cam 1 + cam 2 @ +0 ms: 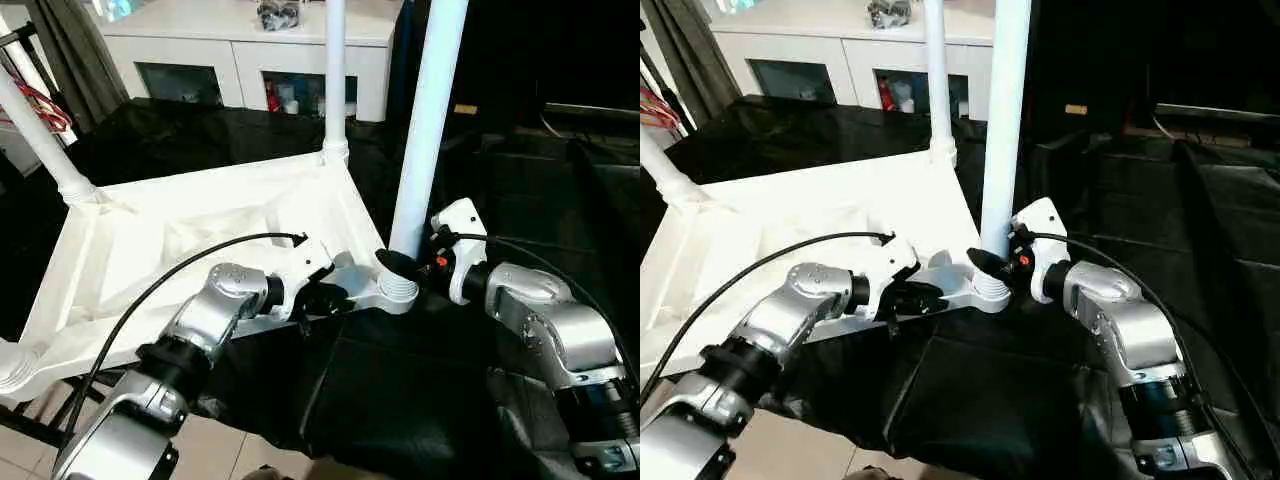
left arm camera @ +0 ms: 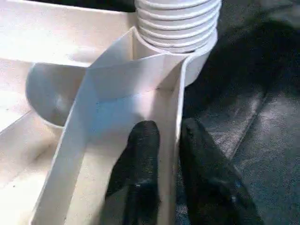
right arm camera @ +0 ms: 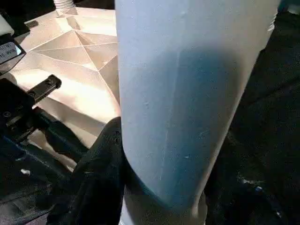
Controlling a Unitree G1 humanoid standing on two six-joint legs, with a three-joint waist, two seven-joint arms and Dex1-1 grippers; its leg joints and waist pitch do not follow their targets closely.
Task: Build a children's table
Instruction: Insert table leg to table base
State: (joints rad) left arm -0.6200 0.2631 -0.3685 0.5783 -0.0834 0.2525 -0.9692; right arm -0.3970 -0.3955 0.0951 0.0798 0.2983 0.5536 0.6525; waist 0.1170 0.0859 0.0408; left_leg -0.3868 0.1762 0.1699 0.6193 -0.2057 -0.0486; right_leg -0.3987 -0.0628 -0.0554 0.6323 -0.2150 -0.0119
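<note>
The white table top (image 1: 200, 240) lies upside down on black cloth, ribbed underside up. Two legs stand in its corner sockets, a far one (image 1: 335, 70) and a left one (image 1: 40, 135). A third leg (image 1: 430, 120) stands upright in the near right socket (image 1: 398, 292), its threaded base (image 2: 178, 23) seated there. My right gripper (image 1: 405, 265) is shut around this leg just above the socket, one black finger (image 3: 101, 159) against the tube (image 3: 187, 93). My left gripper (image 1: 330, 297) is closing on the top's near rim (image 2: 176, 108) beside that socket, a finger (image 2: 140, 145) on each side of the wall.
A white cabinet (image 1: 250, 45) with glass doors stands behind the work. Black cloth (image 1: 420, 400) covers the surface and drops away to the right. Red and white wires (image 1: 45, 105) hang at the far left. Tiled floor (image 1: 220, 450) shows below the near edge.
</note>
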